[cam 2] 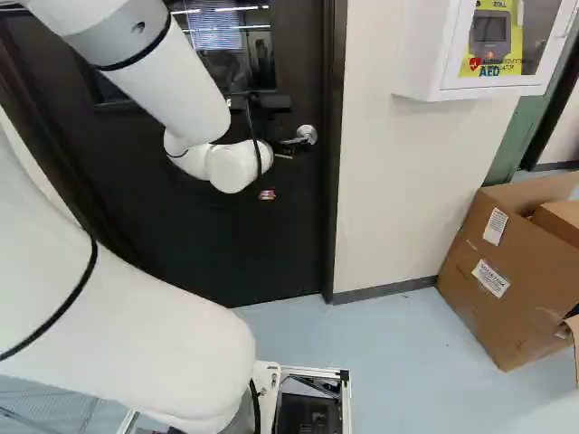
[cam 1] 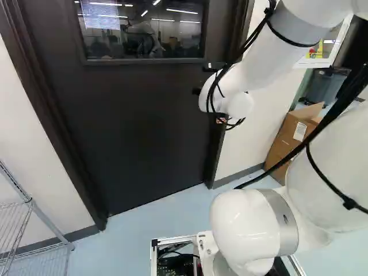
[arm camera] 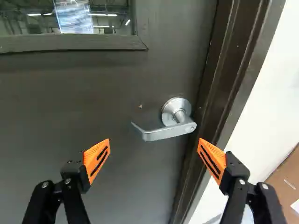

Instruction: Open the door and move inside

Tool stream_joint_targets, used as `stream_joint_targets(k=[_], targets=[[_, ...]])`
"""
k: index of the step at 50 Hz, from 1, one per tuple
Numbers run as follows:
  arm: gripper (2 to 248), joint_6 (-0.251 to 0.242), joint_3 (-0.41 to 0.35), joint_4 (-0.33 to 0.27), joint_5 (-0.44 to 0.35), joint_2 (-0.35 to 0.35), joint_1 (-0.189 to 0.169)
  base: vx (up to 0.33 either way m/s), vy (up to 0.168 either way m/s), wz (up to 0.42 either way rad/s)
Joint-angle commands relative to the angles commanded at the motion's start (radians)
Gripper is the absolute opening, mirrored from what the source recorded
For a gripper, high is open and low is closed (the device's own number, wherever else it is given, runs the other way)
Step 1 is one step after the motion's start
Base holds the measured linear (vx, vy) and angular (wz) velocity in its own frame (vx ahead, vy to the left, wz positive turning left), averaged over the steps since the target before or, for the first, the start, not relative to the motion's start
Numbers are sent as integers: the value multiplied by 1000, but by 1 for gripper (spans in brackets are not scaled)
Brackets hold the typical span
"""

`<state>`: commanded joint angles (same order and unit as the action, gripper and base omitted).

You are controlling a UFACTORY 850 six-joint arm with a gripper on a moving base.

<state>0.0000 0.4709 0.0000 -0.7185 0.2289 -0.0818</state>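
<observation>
Silver lever (arm camera: 161, 134), just one, juts from one dark door (arm camera: 117, 93) ahead of the tool (cam 2: 282, 151), two fingers (arm camera: 97, 159) spread.

We reach our bent white arm (cam 2: 172, 72) ahead, the orange-padded fingers (arm camera: 96, 159) of our black gripper (cam 2: 275, 155) spread wide apart.

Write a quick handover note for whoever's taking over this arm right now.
Gripper: open, facing the door, holding nothing.
Lever handle: ahead of the gap between the fingers, not gripped.
Door: looks shut in its frame.
Done: gripper lined up roughly with the handle.
Left: take hold of or press the lever, open the door, drive inside.
</observation>
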Motion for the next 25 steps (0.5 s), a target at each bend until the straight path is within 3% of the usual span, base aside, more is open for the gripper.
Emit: stream_joint_targets(k=[25], targets=[[247, 0, 34, -60, 0, -18, 9, 0, 0, 0]])
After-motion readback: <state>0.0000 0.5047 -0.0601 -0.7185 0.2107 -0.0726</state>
